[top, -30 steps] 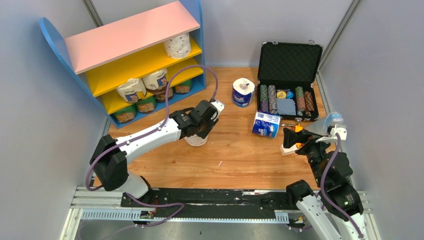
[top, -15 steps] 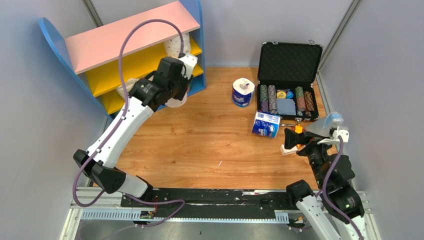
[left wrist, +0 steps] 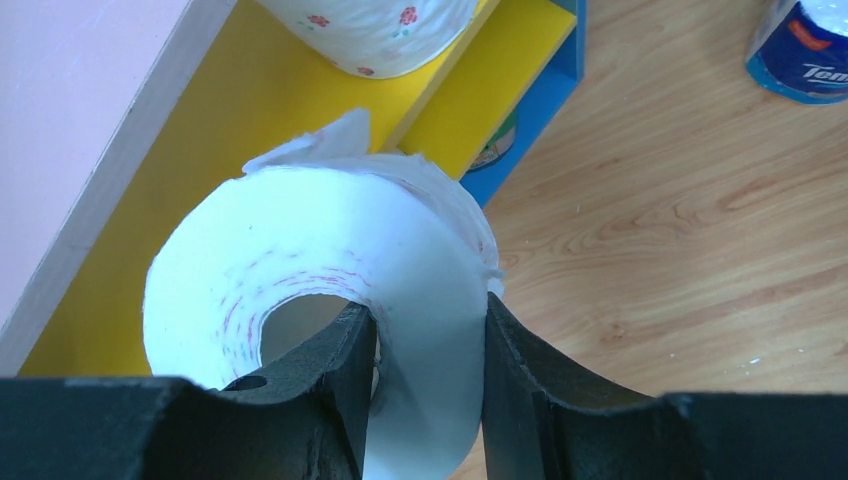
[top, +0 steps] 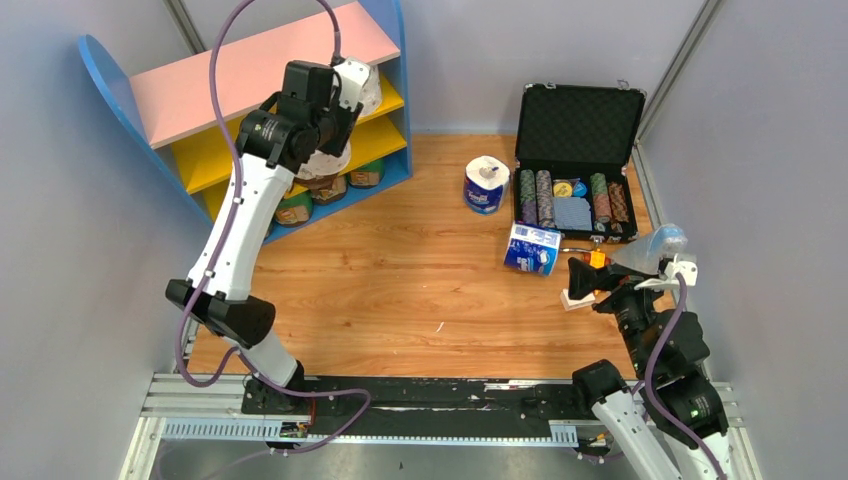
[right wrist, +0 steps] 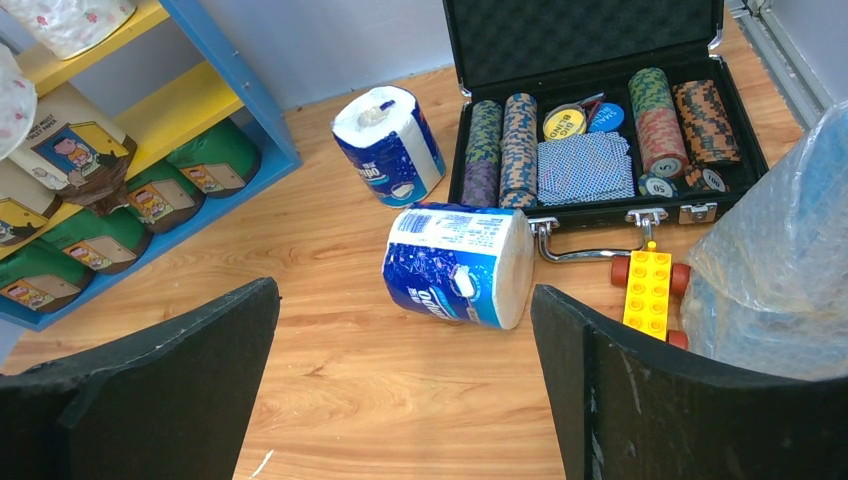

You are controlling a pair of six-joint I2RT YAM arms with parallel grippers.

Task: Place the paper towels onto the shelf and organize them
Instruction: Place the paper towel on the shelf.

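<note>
My left gripper (left wrist: 430, 340) is shut on a bare white paper towel roll (left wrist: 300, 240), one finger inside its hollow core and the other outside the wall. From above, the left gripper (top: 322, 140) holds that roll (top: 330, 165) against the front of the shelf (top: 250, 70), by its yellow boards. A floral roll (left wrist: 370, 30) stands on the upper yellow board. Green and cream rolls (right wrist: 100, 215) fill the lower tiers. A blue-white roll (right wrist: 455, 265) lies on its side just beyond my open right gripper (right wrist: 405, 370). Another blue-white roll (right wrist: 390, 145) stands upright behind it.
An open black case (top: 575, 160) with poker chip stacks sits at the back right. A yellow toy brick (right wrist: 648, 285) and a clear plastic bag (right wrist: 780, 260) lie beside the right gripper. Grey walls close in both sides.
The left arm has lifted the white roll from the table's left middle and carried it back up to the shelf front. The right arm has not moved.
</note>
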